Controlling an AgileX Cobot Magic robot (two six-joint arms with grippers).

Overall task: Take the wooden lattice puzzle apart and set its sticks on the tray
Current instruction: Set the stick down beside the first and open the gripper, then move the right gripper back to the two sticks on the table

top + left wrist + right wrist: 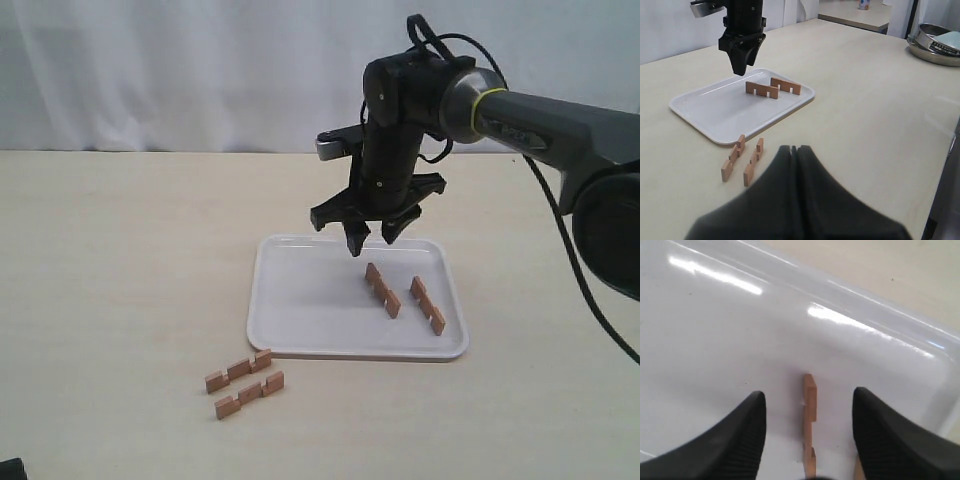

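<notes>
The lattice puzzle is apart: no hash-shaped grid shows. Two notched sticks [382,289] [427,304] stand on edge inside the white tray [300,315]. Two more sticks [239,369] [249,393] lie side by side on the table just off the tray's front left corner. My right gripper [371,238] hangs open above the tray's back part, over one stick [809,412], holding nothing. My left gripper [795,148] is shut and empty, well above the table near the two loose sticks [733,156] [753,161].
The tan table [120,280] spreads wide to the left of the tray. Metal bowls [937,45] sit far off at a table edge in the left wrist view. A white curtain [150,70] backs the scene.
</notes>
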